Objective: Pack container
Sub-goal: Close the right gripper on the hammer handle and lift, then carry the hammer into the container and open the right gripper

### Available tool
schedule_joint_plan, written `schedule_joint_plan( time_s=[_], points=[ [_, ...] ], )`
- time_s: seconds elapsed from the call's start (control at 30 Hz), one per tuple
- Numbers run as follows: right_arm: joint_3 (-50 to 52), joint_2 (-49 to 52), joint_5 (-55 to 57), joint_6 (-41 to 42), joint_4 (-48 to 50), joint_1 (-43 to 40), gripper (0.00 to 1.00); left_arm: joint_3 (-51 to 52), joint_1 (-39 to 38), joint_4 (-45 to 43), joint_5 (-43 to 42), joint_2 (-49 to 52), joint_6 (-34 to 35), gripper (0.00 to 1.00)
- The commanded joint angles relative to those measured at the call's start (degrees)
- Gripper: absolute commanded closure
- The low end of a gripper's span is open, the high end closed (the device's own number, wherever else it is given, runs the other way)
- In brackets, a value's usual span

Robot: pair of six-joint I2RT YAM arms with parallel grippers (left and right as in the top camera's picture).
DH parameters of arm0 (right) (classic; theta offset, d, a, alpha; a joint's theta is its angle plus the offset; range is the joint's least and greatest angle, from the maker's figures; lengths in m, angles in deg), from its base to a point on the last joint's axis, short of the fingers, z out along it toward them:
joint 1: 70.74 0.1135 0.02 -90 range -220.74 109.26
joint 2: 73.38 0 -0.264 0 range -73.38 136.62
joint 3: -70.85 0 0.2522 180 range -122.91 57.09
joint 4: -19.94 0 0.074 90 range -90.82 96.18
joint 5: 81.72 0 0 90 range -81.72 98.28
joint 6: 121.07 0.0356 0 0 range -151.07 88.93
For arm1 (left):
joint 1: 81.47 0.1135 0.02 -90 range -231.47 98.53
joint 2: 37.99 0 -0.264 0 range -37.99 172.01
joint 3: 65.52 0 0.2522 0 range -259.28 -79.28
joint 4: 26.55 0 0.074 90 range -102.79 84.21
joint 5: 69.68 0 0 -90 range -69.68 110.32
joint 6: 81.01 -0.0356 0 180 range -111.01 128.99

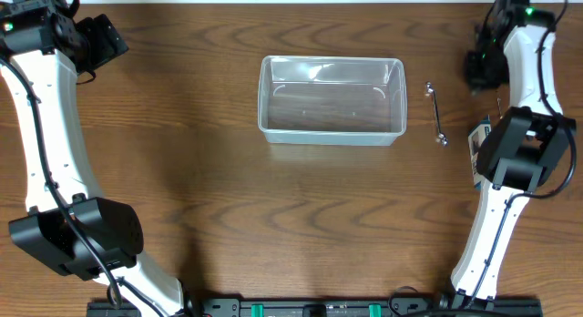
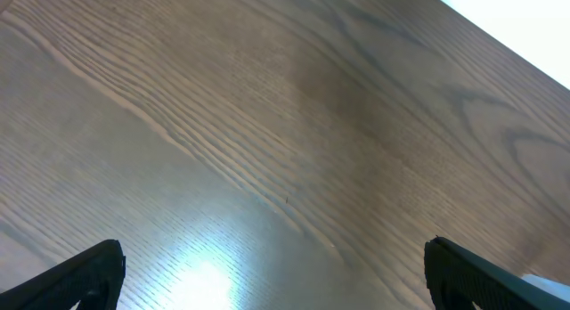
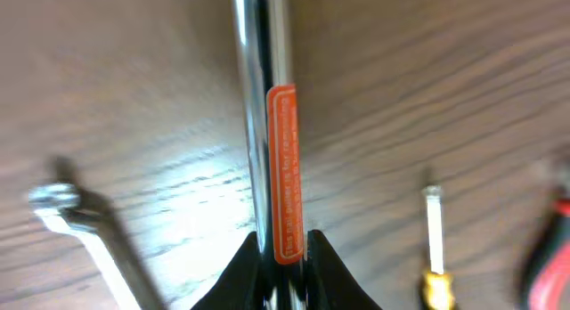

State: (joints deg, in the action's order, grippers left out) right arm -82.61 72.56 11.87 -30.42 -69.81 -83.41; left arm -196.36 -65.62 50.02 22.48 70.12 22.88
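The container is a clear rectangular plastic tub with nothing in it, standing at the table's middle back. My right gripper is at the far right back, to the right of the tub. In the right wrist view it is shut on a chrome tool shaft with an orange label. My left gripper is at the far left back, far from the tub. In the left wrist view its fingers are wide apart over bare wood.
A slim chrome wrench lies on the table between the tub and the right arm; it also shows in the right wrist view. That view also shows a yellow-handled screwdriver and a red-handled tool.
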Motion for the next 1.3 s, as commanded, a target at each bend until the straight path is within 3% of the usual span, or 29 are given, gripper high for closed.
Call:
schedule_joint_plan(
  time_s=[0.0,0.37,0.97,1.27],
  points=[
    [-7.1,-0.68,0.22,-1.01,-1.68,1.44,0.97,-0.26,-0.02,0.15,0.92,0.22,-0.09,0.02],
    [-23.93,-4.2,-6.1,-9.4,-7.3,9.2,0.99,-0.26,-0.02,0.15,0.92,0.22,-0.09,0.02],
    [-20.96,-9.75,-6.88,-24.09,-13.97,34.91,0.93,-0.26,-0.02,0.15,0.92,0.22,-0.09,0.02],
    [-11.34,-9.75,-6.82,-27.98,-16.98,38.47,0.97,-0.26,-0.02,0.15,0.92,0.22,-0.09,0.02]
  ],
)
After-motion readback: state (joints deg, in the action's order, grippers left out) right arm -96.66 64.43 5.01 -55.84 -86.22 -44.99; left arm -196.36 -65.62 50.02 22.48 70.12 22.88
